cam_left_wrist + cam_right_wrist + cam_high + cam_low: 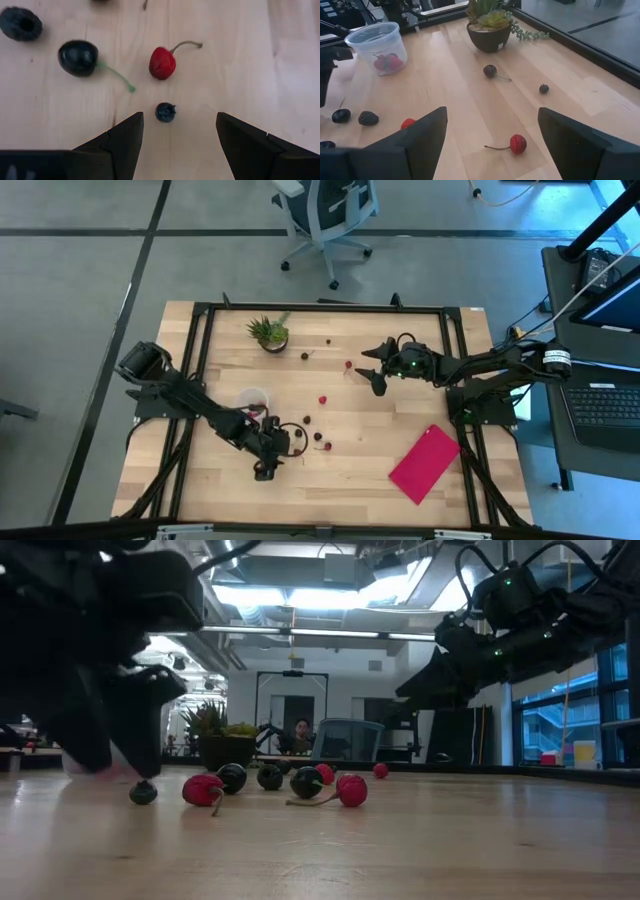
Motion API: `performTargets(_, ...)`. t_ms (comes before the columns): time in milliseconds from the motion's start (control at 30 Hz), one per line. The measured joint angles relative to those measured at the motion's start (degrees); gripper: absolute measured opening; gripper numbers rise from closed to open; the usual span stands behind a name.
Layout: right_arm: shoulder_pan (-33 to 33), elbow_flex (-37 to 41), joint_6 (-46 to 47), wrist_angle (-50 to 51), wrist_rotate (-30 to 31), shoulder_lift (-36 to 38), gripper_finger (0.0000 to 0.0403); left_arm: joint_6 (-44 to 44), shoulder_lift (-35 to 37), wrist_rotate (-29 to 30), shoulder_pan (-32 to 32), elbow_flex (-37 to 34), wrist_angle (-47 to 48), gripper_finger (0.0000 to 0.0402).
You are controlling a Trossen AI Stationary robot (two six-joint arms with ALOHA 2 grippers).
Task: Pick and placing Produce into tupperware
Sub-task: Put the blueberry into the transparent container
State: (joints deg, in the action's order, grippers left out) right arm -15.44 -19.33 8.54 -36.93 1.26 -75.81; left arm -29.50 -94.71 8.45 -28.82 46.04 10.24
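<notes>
The produce is scattered over the middle of the table: red cherries (323,400), dark cherries (305,356) and small dark berries. The round translucent tupperware (252,398) stands upright with red pieces (387,62) inside it. My left gripper (180,120) is open and low over the table's near side. A tiny dark blueberry (165,112) lies on the wood just ahead of its fingertips, untouched. A red cherry (162,63), a dark cherry (78,57) and a blackberry (20,23) lie beyond it. My right gripper (492,115) is open, raised over the table's far right part (372,370).
A potted spiky green plant (270,332) stands near the far edge. A flat pink-red rectangle (425,463) lies at the near right. More berries (518,143) (543,89) lie under and beyond my right gripper. An office chair and a person show beyond the table.
</notes>
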Motion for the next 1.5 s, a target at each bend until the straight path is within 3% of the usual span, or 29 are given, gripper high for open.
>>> performTargets(267, -0.02, 0.0, -0.04, 0.0, 0.02, 0.0, 0.0314, -0.07, -1.25, 0.33, 0.09, -0.02, -0.24, 0.0241)
performTargets(433, -0.02, 0.0, -0.07, 0.0, 0.02, 0.0, 0.0314, 0.07, -1.25, 4.7, 0.09, -0.02, -0.52, 0.0241)
performTargets(800, -0.02, 0.0, 0.02, 0.0, 0.04, 0.02, 0.0314, 0.14, -3.7, 4.54, 0.05, 0.03, -1.04, 0.0232)
performTargets(1033, -0.02, 0.0, -0.07, 0.0, 0.06, 0.02, 0.0314, 0.09, -4.16, 4.65, 0.09, 0.09, -1.05, 0.0191)
performTargets(1500, -0.02, 0.0, -0.21, 0.0, 0.07, 0.02, 0.0314, -0.02, -4.29, 4.06, 0.15, 0.07, -1.22, 0.0072)
